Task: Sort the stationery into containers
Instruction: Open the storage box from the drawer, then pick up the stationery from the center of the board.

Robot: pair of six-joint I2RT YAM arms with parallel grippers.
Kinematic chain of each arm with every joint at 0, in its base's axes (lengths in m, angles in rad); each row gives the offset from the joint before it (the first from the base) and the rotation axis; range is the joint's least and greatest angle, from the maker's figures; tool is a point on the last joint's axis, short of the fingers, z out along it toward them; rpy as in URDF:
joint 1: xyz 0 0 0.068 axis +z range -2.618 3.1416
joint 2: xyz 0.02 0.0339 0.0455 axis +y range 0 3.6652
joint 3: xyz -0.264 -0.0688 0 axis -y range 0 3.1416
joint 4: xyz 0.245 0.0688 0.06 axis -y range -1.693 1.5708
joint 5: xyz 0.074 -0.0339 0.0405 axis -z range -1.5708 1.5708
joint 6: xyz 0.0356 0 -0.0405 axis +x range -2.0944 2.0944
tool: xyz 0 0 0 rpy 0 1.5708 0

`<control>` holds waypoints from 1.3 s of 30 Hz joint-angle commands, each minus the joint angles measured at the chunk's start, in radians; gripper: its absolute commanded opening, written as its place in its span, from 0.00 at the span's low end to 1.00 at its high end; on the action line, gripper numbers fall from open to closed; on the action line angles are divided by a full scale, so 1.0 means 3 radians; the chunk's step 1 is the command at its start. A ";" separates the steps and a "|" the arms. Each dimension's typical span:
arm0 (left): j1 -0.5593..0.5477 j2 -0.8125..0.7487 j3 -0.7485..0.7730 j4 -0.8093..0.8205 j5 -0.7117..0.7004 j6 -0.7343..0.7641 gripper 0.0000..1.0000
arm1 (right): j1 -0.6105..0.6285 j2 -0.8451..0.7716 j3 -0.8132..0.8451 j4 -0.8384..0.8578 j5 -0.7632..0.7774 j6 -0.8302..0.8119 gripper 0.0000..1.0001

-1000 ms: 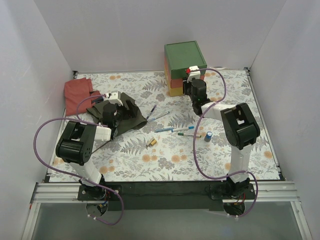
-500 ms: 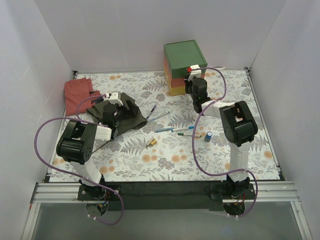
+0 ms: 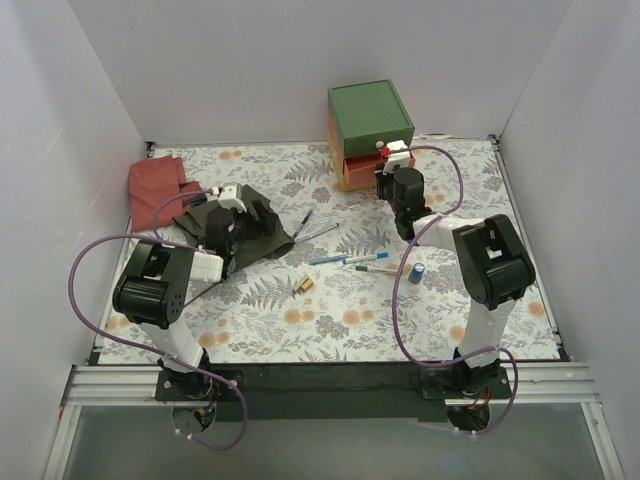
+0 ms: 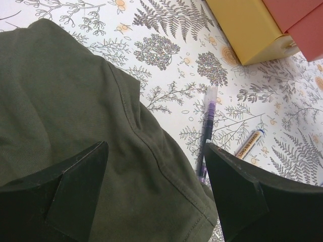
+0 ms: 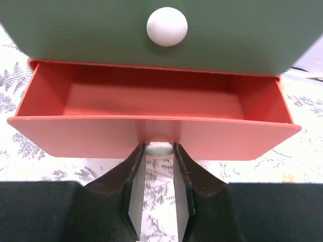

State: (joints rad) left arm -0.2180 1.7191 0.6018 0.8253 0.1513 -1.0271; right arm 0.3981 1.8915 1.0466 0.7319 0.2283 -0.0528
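**Hidden, cropped and unreadable parts**

Right wrist view: the white knob [image 5: 160,149] of the red drawer [image 5: 75,136] is half covered by the fingers of the right tool [image 5: 158,154] pinching it. The green drawer [image 5: 101,30] runs off the top edge at 12 o'clock.

Overhead view: the yellow drawer [image 3: 351,184] shows only a sliver at 9 o'clock of the right wrist. The brass piece [image 3: 303,285] is too small to make out.

Left wrist view: the dark green cloth [image 4: 60,111] is cut off at 9 and 6 o'clock. The purple pen [image 4: 208,118] loses its lower end at the cloth's hem. The white pen [image 4: 250,143] at its 3 o'clock carries lettering too small to read. The yellow drawer is cropped at 12 o'clock.
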 commanded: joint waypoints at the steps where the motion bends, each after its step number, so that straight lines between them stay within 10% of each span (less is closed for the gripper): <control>1: -0.0045 -0.0121 -0.0053 0.0056 0.0038 0.0023 0.77 | 0.0043 -0.0393 -0.0210 0.0143 -0.0020 -0.0044 0.01; 19: -0.0260 -0.0382 -0.0288 0.0159 -0.0044 0.0131 0.76 | 0.0222 -0.1232 -0.1100 -0.0103 -0.0035 0.0156 0.01; 26: -0.0322 -0.0453 0.0094 -0.0413 -0.0105 0.0223 0.77 | 0.0222 -0.1243 -0.1040 -0.0189 -0.0249 0.0038 0.60; 39: -0.0301 -0.1276 0.0612 -0.1814 0.0296 0.1316 0.79 | 0.0192 -0.2091 -0.0661 -0.2340 -0.0735 -0.0600 0.82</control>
State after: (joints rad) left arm -0.3103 1.4258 0.7380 0.4564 0.1249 -0.7841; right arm 0.4583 1.3563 0.8211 0.2787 0.0872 -0.0868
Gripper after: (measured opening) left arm 0.787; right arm 0.799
